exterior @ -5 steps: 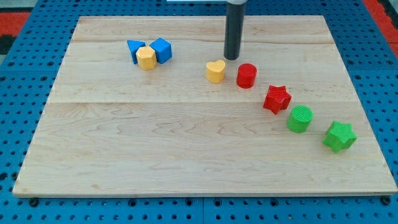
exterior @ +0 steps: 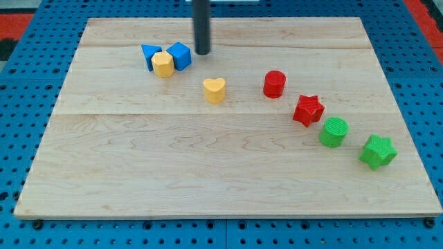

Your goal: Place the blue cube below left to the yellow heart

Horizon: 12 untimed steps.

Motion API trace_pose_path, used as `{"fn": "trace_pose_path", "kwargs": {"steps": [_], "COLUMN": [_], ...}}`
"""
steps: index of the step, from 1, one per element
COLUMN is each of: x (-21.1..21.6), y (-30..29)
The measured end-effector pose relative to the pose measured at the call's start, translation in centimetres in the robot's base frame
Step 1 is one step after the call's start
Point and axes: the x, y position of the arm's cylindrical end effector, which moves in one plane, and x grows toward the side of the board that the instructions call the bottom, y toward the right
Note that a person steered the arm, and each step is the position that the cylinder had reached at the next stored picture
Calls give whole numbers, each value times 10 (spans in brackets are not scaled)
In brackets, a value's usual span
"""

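The blue cube sits near the view's top left, touching a yellow hexagon block and next to a blue triangle block. The yellow heart lies below and to the right of the cube, apart from it. My tip rests on the board just right of the blue cube and above the yellow heart, with a small gap to the cube.
A red cylinder, a red star, a green cylinder and a green star run in a diagonal line toward the view's bottom right. The wooden board lies on a blue pegboard.
My tip has moved left from beside the red cylinder to beside the blue cube. The yellow heart has shifted left and slightly down, away from the red cylinder.
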Motion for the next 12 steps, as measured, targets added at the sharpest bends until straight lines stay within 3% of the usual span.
{"fn": "trace_pose_path", "kwargs": {"steps": [1, 2, 4, 5, 8, 9, 10, 12], "x": [31, 63, 52, 76, 139, 159, 182, 167], "y": [-79, -115, -132, -137, -88, -123, -111, -62]}}
